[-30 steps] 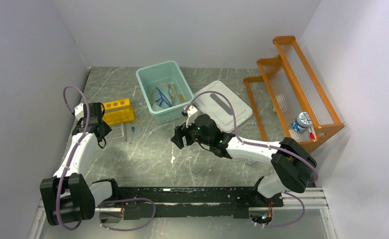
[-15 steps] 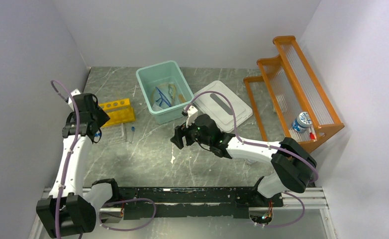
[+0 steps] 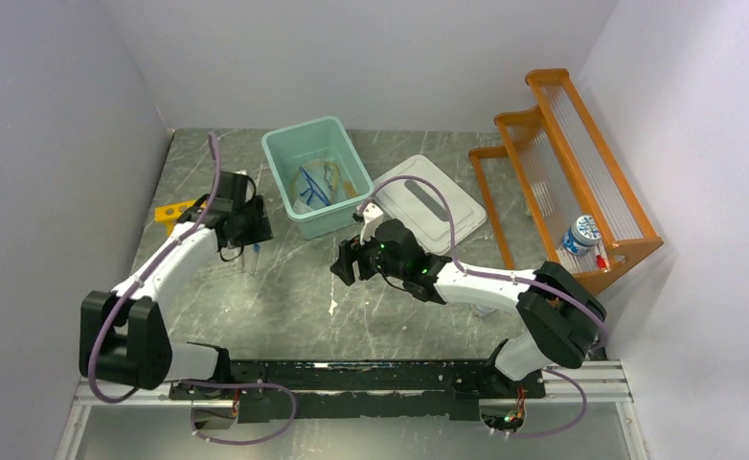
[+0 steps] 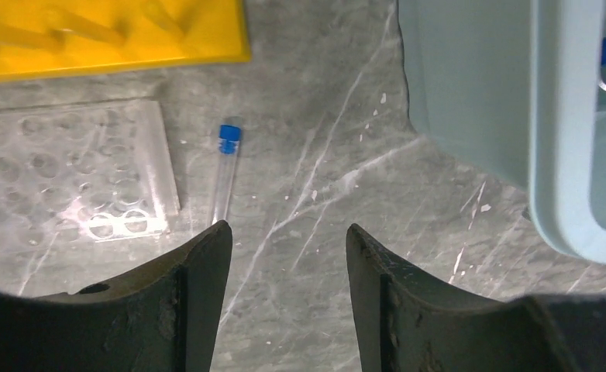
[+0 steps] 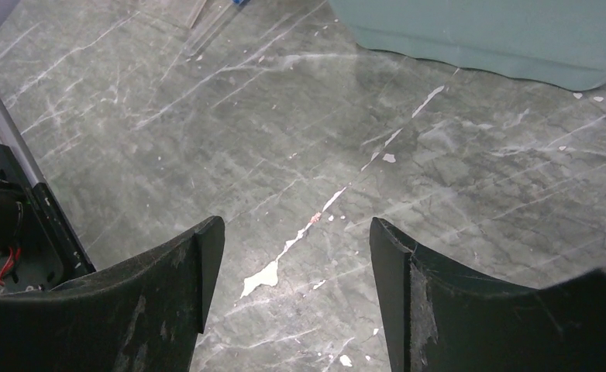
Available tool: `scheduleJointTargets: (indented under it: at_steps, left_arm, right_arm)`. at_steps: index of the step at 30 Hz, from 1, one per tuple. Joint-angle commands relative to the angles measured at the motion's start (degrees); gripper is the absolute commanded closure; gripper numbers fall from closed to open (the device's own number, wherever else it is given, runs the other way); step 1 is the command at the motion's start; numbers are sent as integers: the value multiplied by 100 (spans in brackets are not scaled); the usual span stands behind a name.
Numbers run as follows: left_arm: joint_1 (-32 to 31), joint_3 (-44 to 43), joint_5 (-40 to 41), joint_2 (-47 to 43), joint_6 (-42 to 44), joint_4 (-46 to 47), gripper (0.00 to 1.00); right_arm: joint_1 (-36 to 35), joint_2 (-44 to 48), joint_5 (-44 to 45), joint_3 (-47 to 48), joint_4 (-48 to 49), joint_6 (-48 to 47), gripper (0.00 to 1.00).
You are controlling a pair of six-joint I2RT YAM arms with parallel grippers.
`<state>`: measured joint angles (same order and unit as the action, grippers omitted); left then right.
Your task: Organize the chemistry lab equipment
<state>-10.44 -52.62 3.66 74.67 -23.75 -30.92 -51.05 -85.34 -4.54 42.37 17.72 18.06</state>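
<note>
Blue-capped test tube (image 4: 224,174) spotted flat on left part of table (image 3: 294,307), just beside clear well plate (image 4: 75,170), nearer than teal bin (image 4: 470,93). Hovered left gripper (image 4: 284,232) over it, half-open, empty; right gripper (image 5: 294,225) wide, empty. Judged pickup approach; next needed centring, descent, closing.

1 tube (image 4: 225,172), 1 rack (image 4: 106,39), 1 bin (image 4: 470,77)

1. The bin (image 3: 330,222) sits at the back middle of the table (image 3: 284,297), with tubing loops (image 3: 311,189) inside it.
2. The lid (image 3: 428,203) lies just right of the bin.
3. The shelf (image 3: 567,172) stands far right, with a jar (image 3: 579,235) on its near end.
4. The tube rack (image 3: 174,211) is at the left, with the well plate (image 4: 75,174) near it.
5. A test tube (image 4: 222,174) lies between well plate and bin.
</note>
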Motion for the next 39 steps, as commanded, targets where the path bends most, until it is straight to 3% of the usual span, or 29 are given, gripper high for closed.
scheduleJointTargets:
  at_steps: [1, 7, 11, 21, 27, 33, 39]
  left_arm:
    - [-243, 3, 146, 403, 126, 371, 40]
    - [-301, 349, 601, 1189, -40, 741, 48]
    - [-301, 370, 684, 1532, -109, 996, 46]
    - [-301, 208, 721, 1530, -86, 891, 43]
    - [-301, -20, 1286, 1159, -89, 553, 41]
    - [-301, -90, 1303, 1472, -69, 481, 36]
    - [-301, -66, 1237, 1814, -103, 610, 43]
  right_arm:
    - [38, -57, -17, -36, 136, 57, 28]
    - [33, -69, 48, 0, 74, 57, 29]
    - [42, -83, 112, 42, 5, 49, 29]
    - [69, -110, 164, 52, -38, 13, 29]
    - [81, -132, 129, 52, -21, 22, 29]
    - [89, -128, 189, 70, -70, -5, 29]
    - [95, -145, 181, 97, -101, -15, 29]
